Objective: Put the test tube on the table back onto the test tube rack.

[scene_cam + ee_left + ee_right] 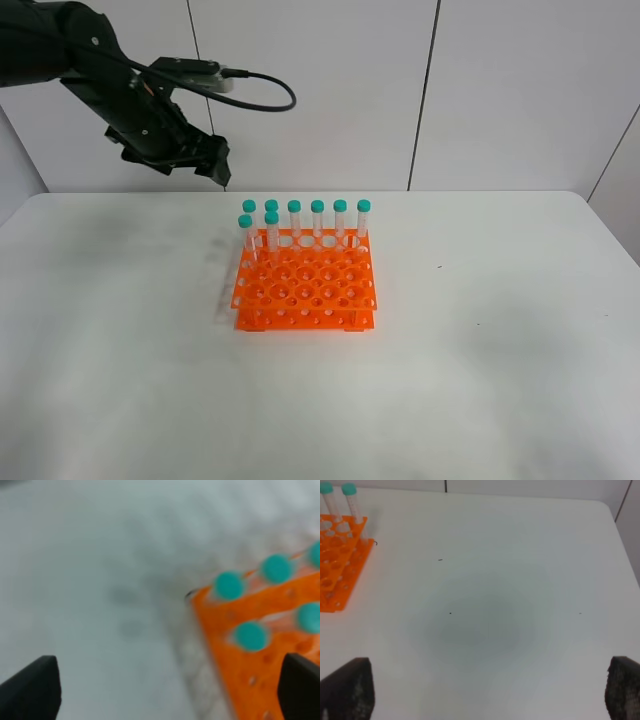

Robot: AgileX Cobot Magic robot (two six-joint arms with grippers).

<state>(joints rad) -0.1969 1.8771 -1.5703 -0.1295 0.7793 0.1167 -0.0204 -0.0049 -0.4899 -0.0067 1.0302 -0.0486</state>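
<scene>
We see no test tube lying on the table [120, 330]; eight capped tubes stand in the rack [305, 290], so the task looks done. Our left gripper [205, 160] hangs empty behind the rack's back-left corner, jaws apart; the right gripper [480, 690] is also wide open, so the next move is only to pull back.

Bright, even light; left wrist blurred.
</scene>
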